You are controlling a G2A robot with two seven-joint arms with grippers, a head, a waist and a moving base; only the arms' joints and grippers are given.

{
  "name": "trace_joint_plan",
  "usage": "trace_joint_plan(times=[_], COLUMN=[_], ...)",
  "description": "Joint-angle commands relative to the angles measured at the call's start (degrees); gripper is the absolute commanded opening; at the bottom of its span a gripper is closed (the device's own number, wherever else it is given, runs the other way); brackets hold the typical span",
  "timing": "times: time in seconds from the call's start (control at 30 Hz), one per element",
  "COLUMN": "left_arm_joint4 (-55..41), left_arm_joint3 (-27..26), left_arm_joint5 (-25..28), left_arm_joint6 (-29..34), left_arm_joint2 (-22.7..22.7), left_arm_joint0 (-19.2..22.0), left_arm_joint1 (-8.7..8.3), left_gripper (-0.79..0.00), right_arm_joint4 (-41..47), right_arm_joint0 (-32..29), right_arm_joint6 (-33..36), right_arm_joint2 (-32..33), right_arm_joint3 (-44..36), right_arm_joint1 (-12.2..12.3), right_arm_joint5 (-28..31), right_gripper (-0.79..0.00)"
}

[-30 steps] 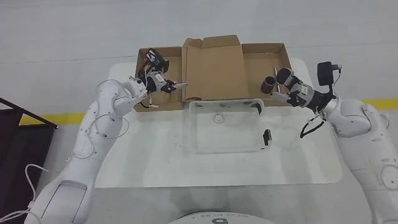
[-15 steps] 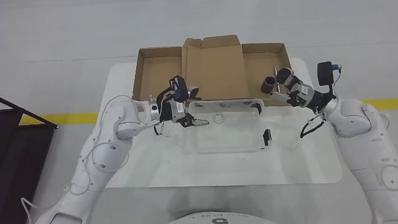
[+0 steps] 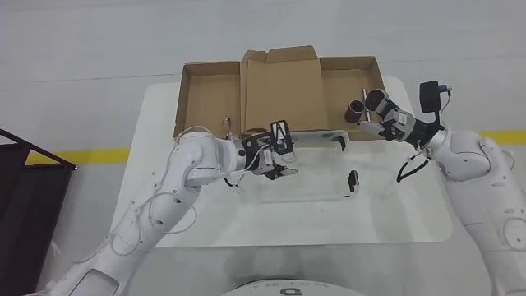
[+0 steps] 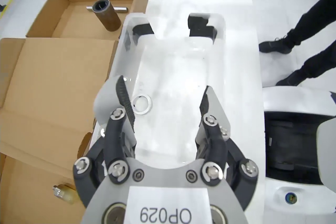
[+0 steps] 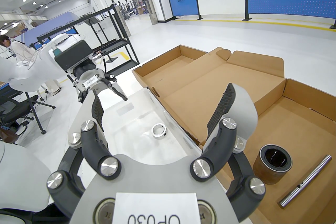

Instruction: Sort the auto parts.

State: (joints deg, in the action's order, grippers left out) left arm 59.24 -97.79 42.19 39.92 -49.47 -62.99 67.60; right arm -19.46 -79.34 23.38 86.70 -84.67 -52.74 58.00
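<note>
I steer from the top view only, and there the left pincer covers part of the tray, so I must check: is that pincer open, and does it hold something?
Observer: The left pincer is open and empty, above the clear tray.
Operator: Where is the ring?
Observer: The metal ring lies flat on the tray floor, near one finger and not touched by it.
Operator: And the right pincer?
Observer: The right pincer is open and empty, near the dark sleeve.

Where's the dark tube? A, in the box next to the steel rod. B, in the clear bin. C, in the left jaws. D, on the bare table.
A: the tube sits in a compartment of the box, beside the rod.
</note>
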Motion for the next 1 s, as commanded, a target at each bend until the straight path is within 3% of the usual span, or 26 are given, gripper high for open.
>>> trace_joint_plan(times=[0.0, 0.13, 0.33, 0.37, 0.4, 0.5, 0.53, 0.7, 0.97], left_arm_joint4=[-0.76, -1.22, -0.82, 0.19, 1.41, 2.37, 2.51, 1.96, 3.83], left_arm_joint3=[0.14, 2.62, 8.85, 9.58, 10.28, 12.79, 13.75, 18.63, 25.14], left_arm_joint5=[-1.00, -3.53, -6.45, -6.81, -7.20, -7.44, -7.39, -7.17, -8.11], left_arm_joint6=[3.52, 7.47, 4.66, 3.89, 3.03, 0.76, 0.38, -0.56, -2.17], left_arm_joint2=[1.95, 4.81, 8.92, 9.71, 10.55, 12.73, 13.40, 16.45, 20.24], left_arm_joint0=[1.26, 4.33, 8.67, 9.45, 10.00, 10.99, 11.31, 13.28, 16.36], left_arm_joint1=[0.37, 1.25, 3.19, 3.54, 3.87, 4.81, 5.11, 6.79, 9.44], left_gripper=[-0.480, -0.440, -0.394, -0.311, -0.286, -0.292, -0.336, -0.385, -0.394], right_arm_joint4=[0.00, 0.00, 0.00, 0.00, 0.00, 0.00, 0.00, 0.00, 0.00], right_arm_joint0=[0.00, 0.00, 0.00, 0.00, 0.00, 0.00, 0.00, 0.00, 0.00], right_arm_joint6=[-0.01, -0.01, -0.01, -0.01, -0.01, -0.01, -0.01, -0.01, -0.01], right_arm_joint2=[0.00, 0.00, 0.00, 0.00, 0.00, 0.00, 0.00, 0.00, 0.00], right_arm_joint3=[0.00, 0.00, 0.00, 0.00, 0.00, 0.00, 0.00, 0.00, 0.00], right_arm_joint1=[0.00, 0.00, 0.00, 0.00, 0.00, 0.00, 0.00, 0.00, 0.00], right_arm_joint5=[0.00, 0.00, 0.00, 0.00, 0.00, 0.00, 0.00, 0.00, 0.00], right_gripper=[0.000, 0.000, 0.000, 0.000, 0.000, 0.000, 0.000, 0.000, 0.000])
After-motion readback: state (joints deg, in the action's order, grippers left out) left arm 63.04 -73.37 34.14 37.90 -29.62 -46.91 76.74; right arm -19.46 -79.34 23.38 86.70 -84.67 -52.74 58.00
